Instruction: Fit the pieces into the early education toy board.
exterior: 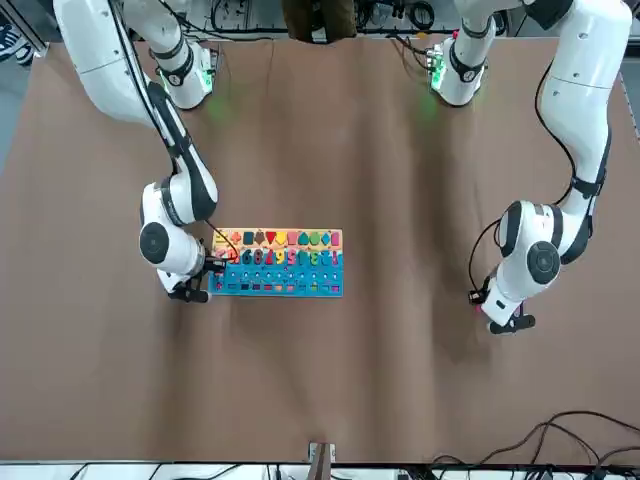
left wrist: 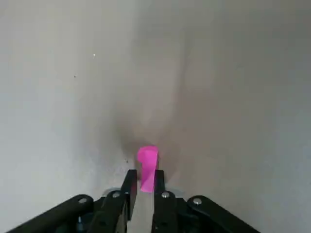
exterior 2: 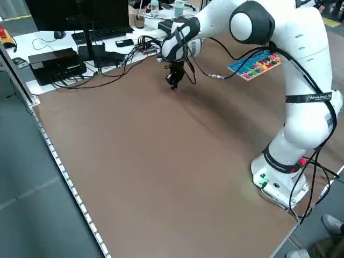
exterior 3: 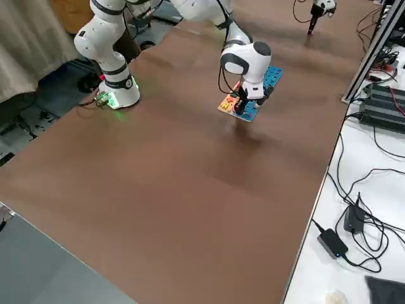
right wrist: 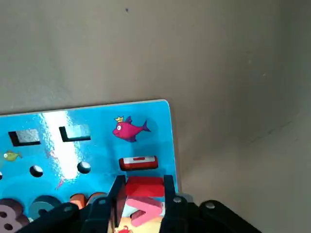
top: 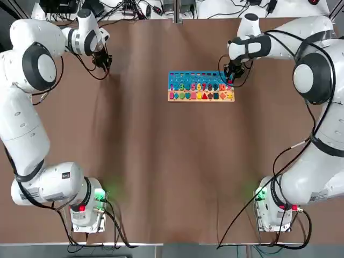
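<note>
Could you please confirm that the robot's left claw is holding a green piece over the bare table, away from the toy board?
Not quite: the left wrist view shows that the piece between the fingers of the left claw is pink. The rest stands.

Brown table (top: 140, 161); toy board (top: 177, 77) flat on it.

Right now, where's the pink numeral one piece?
In the left wrist view, the pink piece is between the left gripper's jaws, away from the board, to the right of it in the front view.
</note>
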Controlling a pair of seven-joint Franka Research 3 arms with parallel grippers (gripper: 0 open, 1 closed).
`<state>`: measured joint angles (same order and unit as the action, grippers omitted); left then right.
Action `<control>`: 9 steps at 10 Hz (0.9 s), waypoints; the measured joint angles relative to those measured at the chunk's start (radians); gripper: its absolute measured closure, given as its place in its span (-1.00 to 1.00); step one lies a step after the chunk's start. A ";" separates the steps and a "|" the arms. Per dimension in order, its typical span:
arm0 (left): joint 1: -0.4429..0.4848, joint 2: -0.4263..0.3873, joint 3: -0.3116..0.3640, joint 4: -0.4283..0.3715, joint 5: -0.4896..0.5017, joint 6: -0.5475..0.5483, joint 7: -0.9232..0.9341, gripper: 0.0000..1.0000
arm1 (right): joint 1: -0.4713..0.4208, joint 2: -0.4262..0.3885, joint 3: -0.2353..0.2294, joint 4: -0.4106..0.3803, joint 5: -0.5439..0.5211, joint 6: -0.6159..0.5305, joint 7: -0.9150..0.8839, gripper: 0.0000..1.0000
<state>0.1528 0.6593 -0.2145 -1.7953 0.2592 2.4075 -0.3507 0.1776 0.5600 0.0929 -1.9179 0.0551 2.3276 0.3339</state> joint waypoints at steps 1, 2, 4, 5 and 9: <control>0.001 0.004 0.000 0.000 0.000 0.008 0.000 0.56 | 0.001 0.001 0.000 -0.001 0.000 0.004 0.000 0.28; 0.000 0.007 0.000 0.000 0.000 0.014 -0.002 0.58 | 0.001 0.001 0.000 -0.001 0.000 0.005 0.000 0.28; 0.000 0.008 0.000 0.000 0.000 0.021 -0.002 0.59 | 0.001 0.001 0.000 -0.001 0.000 0.007 0.000 0.28; 0.000 0.008 0.000 0.000 0.000 0.023 -0.002 0.59 | 0.002 0.002 0.000 -0.001 0.000 0.007 0.000 0.28; 0.001 0.008 0.000 0.003 0.000 0.025 -0.002 0.65 | 0.014 0.005 0.000 0.003 0.000 0.015 0.000 0.28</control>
<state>0.1533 0.6674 -0.2147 -1.7925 0.2596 2.4324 -0.3530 0.1919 0.5652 0.0932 -1.9154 0.0551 2.3424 0.3339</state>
